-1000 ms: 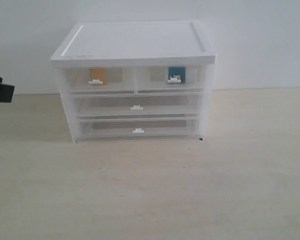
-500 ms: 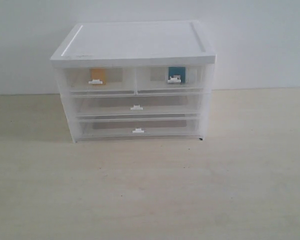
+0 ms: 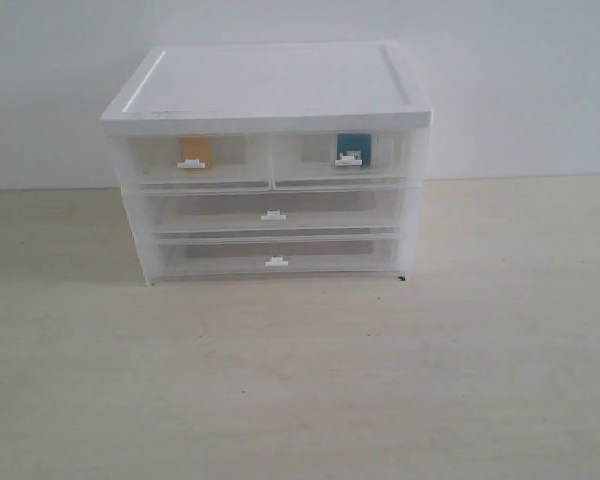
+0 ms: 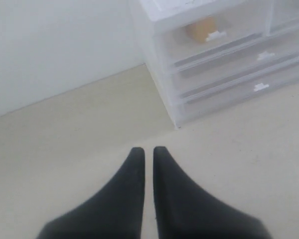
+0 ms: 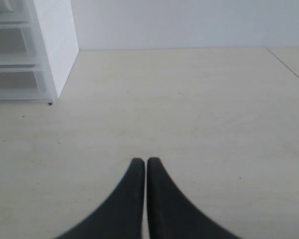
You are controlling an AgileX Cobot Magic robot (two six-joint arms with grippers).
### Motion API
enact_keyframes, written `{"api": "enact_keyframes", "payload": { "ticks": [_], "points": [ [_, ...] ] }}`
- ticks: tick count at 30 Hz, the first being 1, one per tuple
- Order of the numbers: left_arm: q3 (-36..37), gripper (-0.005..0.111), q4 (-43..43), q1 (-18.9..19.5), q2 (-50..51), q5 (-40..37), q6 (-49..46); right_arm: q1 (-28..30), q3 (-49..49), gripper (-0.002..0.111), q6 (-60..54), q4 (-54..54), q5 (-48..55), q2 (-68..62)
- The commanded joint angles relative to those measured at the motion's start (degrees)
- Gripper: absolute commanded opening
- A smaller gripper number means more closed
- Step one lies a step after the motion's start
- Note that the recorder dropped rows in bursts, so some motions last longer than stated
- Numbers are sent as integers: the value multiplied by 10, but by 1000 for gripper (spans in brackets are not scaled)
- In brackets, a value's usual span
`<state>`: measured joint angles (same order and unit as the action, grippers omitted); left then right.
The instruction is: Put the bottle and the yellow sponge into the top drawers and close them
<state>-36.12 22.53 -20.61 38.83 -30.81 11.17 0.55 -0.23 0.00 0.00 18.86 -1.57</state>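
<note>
The white-topped cabinet (image 3: 270,85) stands at the back of the table. Both top drawers are pushed in. The yellow sponge (image 3: 195,150) shows through the left top drawer (image 3: 200,162) and appears again in the left wrist view (image 4: 202,29). The bottle's teal label (image 3: 353,147) shows through the right top drawer (image 3: 340,160). Neither arm appears in the exterior view. My left gripper (image 4: 148,150) hovers over bare table off the cabinet's left corner, shut and empty. My right gripper (image 5: 142,161) is shut and empty over the table to the cabinet's right.
Two full-width translucent drawers (image 3: 272,213) (image 3: 275,258) sit closed below the top pair. A white wall rises behind the cabinet. The pale wood table (image 3: 300,380) stretches in front. A table seam (image 5: 288,67) shows at the far right in the right wrist view.
The left arm's dark tip, visible at the left edge of the exterior view a second ago, has drawn back out of that view. The cabinet and drawers have not moved.
</note>
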Motion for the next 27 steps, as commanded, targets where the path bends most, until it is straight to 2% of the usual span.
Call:
{"api": "enact_keyframes", "payload": {
  "ticks": [1,6,8,16,20,27],
  "points": [
    [46,4,-39,0,-11,94,-85,-1,2,0,0,0,-4,4],
    [104,4,-48,1,-110,109,-97,-1,2,0,0,0,-4,4],
    [125,4,-50,12,-159,98,-97,-1,2,0,0,0,-4,4],
    [198,4,-90,102,-260,98,-97,-1,2,0,0,0,-4,4],
    [221,4,-128,127,-294,99,-126,-1,2,0,0,0,-4,4],
    [262,4,-146,169,-351,99,-121,-1,2,0,0,0,-4,4]
  ]
}}
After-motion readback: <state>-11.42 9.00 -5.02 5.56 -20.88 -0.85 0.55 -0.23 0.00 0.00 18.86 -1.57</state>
